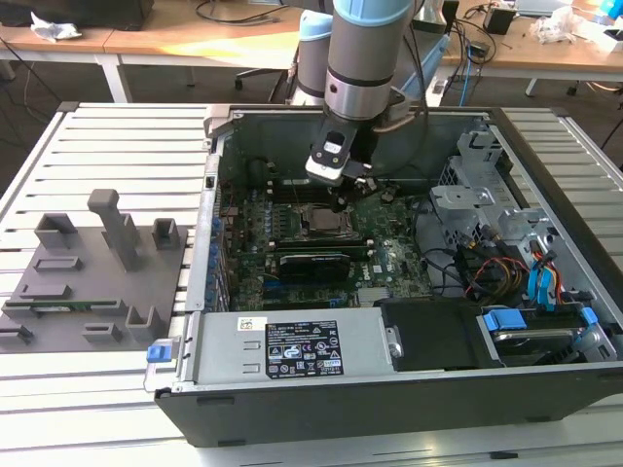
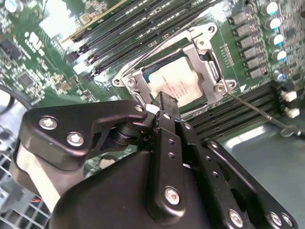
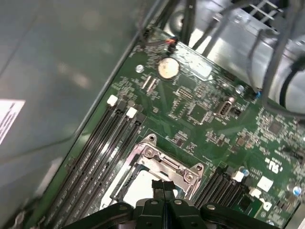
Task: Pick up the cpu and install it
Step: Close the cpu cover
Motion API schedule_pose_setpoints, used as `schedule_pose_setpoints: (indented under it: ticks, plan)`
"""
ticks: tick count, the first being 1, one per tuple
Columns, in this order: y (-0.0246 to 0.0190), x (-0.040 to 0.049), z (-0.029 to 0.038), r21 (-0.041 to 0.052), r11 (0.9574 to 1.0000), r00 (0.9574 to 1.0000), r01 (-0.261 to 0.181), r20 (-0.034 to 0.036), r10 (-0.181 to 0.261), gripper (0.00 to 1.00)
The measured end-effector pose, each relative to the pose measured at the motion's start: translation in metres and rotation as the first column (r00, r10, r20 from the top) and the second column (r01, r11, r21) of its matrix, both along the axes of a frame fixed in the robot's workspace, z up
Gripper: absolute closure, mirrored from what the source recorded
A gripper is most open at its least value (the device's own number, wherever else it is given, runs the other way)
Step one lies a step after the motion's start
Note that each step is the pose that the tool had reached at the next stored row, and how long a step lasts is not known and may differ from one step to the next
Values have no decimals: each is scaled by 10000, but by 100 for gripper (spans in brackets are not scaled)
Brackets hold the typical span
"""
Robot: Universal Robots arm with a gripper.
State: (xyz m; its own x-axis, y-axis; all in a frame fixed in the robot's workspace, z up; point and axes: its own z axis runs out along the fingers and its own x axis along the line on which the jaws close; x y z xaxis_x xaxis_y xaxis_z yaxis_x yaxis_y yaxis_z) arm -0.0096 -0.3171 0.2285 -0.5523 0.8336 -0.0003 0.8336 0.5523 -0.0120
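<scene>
I see the cpu [image 2: 174,83], a pale silver square, lying inside the motherboard's socket frame [image 2: 217,71]. My gripper [image 3: 163,185] hangs close over it, fingers pressed together, holding nothing. The open computer case [image 1: 389,413] sits on a slatted metal table [image 1: 97,146], with wooden desks [image 1: 195,39] behind.

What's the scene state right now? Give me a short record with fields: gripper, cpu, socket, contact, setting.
gripper: shut, nothing between the fingertips, directly over the cpu
cpu: lies flat inside the socket frame, silver-white top up
socket frame: metal, surrounds the cpu on the motherboard
contact: cannot tell whether the fingertips touch the cpu
setting: open computer case on a slatted table; grey fixture on the exterior view's left
</scene>
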Motion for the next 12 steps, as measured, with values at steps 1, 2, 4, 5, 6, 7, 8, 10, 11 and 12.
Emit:
schedule_pose_setpoints:
  ticks: [1,2,4,5,6,7,8,10,11,12]
  plan:
    - [0,0,0,0,9998,9998,-186,0,186,89]
    - [0,0,0,0,9992,9992,-400,0,400,89]
    - [0,0,0,0,9969,9969,-785,0,785,89]
    - [0,0,0,0,9952,9952,-980,0,980,89]
    - [0,0,0,0,9929,9929,-1192,0,1192,89]
    - [0,0,0,0,9878,9878,-1558,0,1558,89]
    - [0,0,0,0,9849,9849,-1731,0,1731,89]
    - [0,0,0,0,9753,9753,-2211,0,2211,89]
    - [0,0,0,0,9689,9689,-2473,0,2473,89]
    - [0,0,0,0,9650,9650,-2621,0,2621,89]
